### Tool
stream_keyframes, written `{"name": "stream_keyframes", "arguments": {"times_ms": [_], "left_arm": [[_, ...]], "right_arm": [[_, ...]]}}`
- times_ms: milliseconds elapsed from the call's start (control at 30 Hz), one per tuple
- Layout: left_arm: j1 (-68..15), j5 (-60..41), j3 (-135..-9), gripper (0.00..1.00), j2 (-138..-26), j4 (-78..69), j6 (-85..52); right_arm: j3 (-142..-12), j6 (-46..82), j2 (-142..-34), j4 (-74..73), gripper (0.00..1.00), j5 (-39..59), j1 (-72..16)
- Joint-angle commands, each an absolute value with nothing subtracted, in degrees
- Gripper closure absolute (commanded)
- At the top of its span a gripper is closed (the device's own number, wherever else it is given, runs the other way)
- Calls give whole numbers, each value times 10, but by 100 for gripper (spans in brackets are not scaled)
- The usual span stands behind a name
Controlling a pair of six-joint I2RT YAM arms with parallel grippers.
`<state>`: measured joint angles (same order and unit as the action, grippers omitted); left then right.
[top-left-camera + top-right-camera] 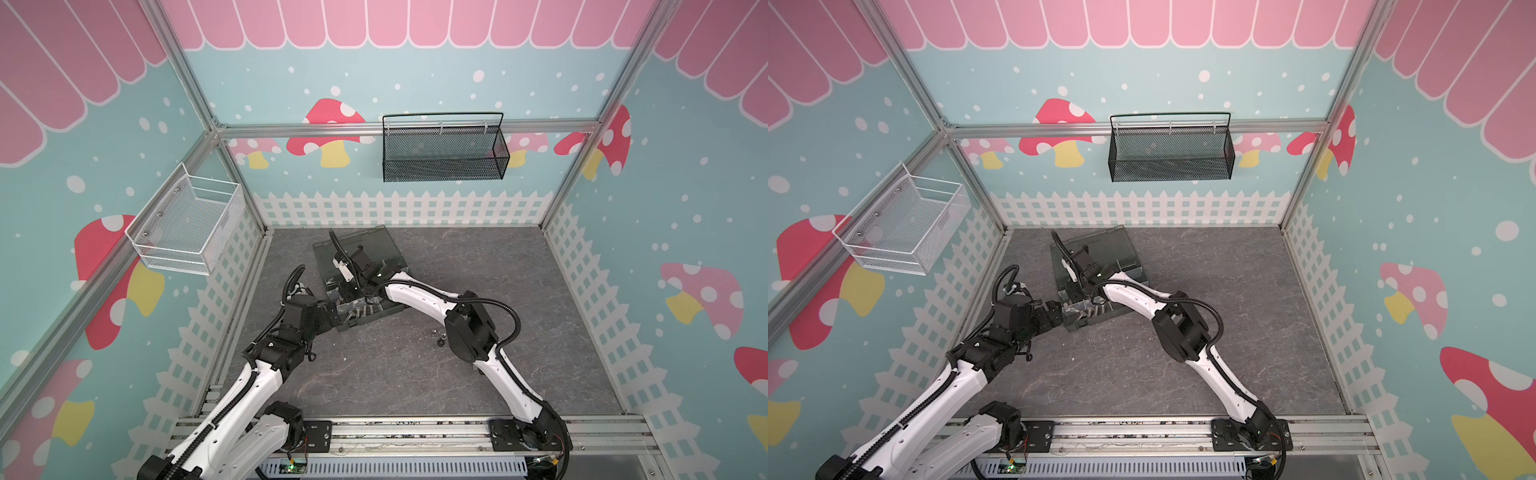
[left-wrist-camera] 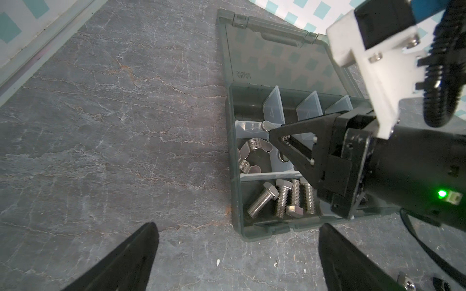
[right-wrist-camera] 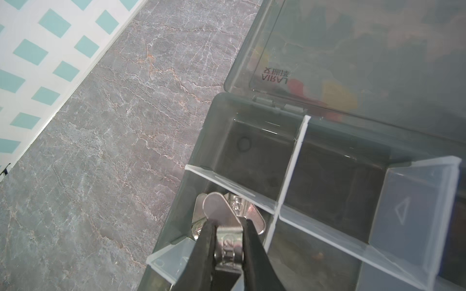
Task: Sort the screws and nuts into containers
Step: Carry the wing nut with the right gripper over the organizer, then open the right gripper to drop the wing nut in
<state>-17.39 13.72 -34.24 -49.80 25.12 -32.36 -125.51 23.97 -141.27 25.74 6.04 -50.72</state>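
Left gripper [image 2: 238,226], fingers spread wide and holding nothing, stands at the 7 o'clock corner of the organizer box [image 2: 235,201] on the table [image 2: 100,151]; in a top view, loose nuts [image 1: 440,341] lie at the box's 4 o'clock. Inside the box, silver screws [image 2: 282,199] occupy the nearest compartment and wing nuts [image 2: 248,156] the next one back. Above that second compartment the right gripper [image 3: 228,224], reaching in from 4 o'clock, is clamped on one wing nut [image 3: 219,206]; beyond it is the hinged-open lid [image 2: 264,58].
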Motion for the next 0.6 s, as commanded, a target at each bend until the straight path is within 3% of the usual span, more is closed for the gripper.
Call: {"name": "stream_keyframes", "arguments": {"times_ms": [0,167,433,567], "left_arm": [[-171,154,-345,0,-492,261,-330],[-171,157,-344,0,-483,263,-331],[-169,180,-336,3,-440,273,-335],[-169,179,-332,5,-419,274,-343]], "right_arm": [[-1273,228,-1421,266,71,60,-512],[-1297,228,-1419,276,60,57,-512],[-1284,236,-1366,293,56,18,-511],[-1214,251,-1304,295,55,-16,-507]]}}
